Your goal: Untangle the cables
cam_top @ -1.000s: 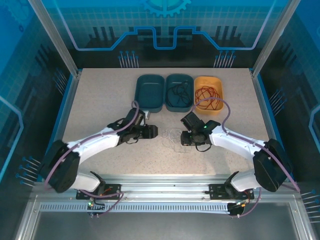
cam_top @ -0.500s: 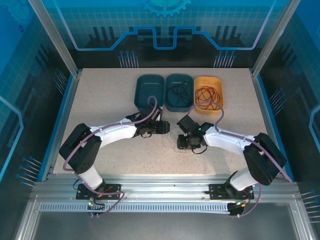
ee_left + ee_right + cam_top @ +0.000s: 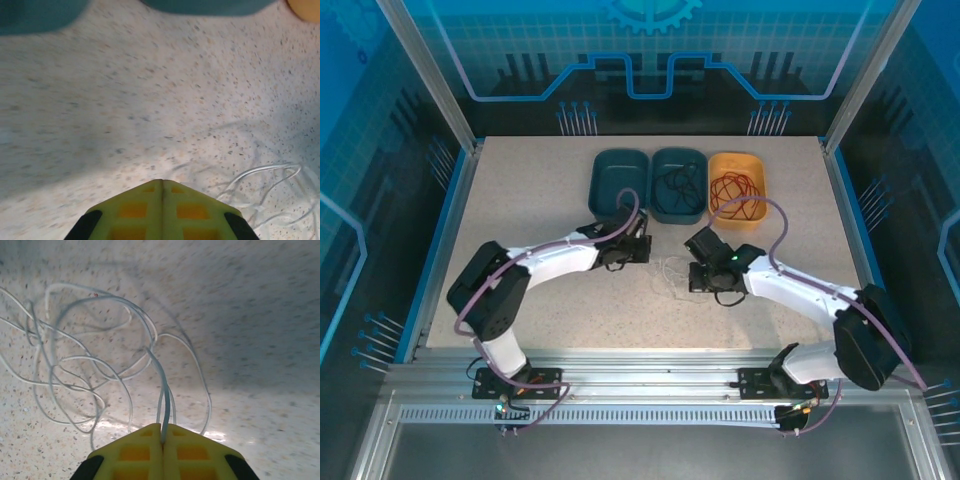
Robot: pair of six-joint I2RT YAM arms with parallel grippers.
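We see right gripper (image 3: 162,429) clenched on strand of thin white looped cable (image 3: 90,365), coils sprawled just ahead of it; we judge grip meant for drawing cable clear. We see left gripper (image 3: 162,183) clamped shut, nothing between jaws; cable off to its right.

White arms (image 3: 800,290), purple hoses (image 3: 782,228), yellow claw fingers (image 3: 145,192).
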